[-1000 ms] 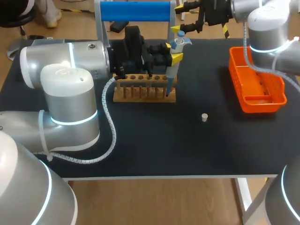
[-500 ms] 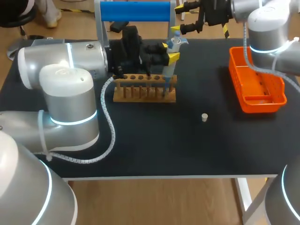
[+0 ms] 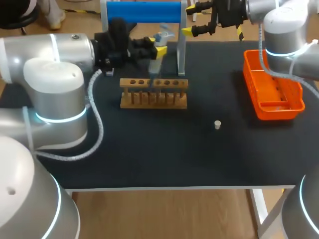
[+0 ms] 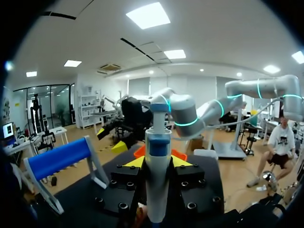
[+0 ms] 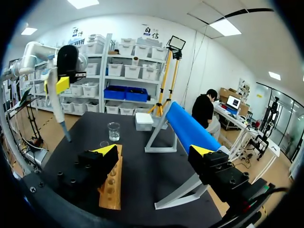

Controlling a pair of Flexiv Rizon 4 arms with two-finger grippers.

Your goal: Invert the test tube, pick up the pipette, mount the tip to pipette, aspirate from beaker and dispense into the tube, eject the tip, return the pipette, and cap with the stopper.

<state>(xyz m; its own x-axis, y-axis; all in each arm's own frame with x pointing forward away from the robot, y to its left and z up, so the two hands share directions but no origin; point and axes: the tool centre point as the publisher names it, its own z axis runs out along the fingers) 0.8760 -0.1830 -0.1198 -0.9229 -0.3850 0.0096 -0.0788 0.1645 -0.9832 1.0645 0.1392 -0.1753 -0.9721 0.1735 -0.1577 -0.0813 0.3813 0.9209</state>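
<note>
Pipette (image 4: 157, 190) stands upright in the left hand (image 4: 156, 164), whose yellow fingers are clamped on its body from both sides just under the blue band. It looks a light, stiff plastic tool, smooth and rounded, so it could twist or slide in a loose grip. The thick middle of the body, where it is held now, seems the right place. The plunger on top stays free, and the thin lower end, likely the most fragile part, is untouched.

It hangs in the air above the far side of the rack (image 3: 154, 94), lower end pointing down, clear of the surface (image 3: 164, 149). The left arm (image 3: 55, 84) comes in from the side with its wrist level, so the fingers reach out sideways over the rack. I cannot tell whether a tip is mounted.

The beaker (image 5: 113, 130) stands to the left of the rack. At the far edge beside the blue stand (image 3: 144, 12), the right hand (image 3: 190, 20) hangs with its fingers wide apart, holding nothing.
</note>
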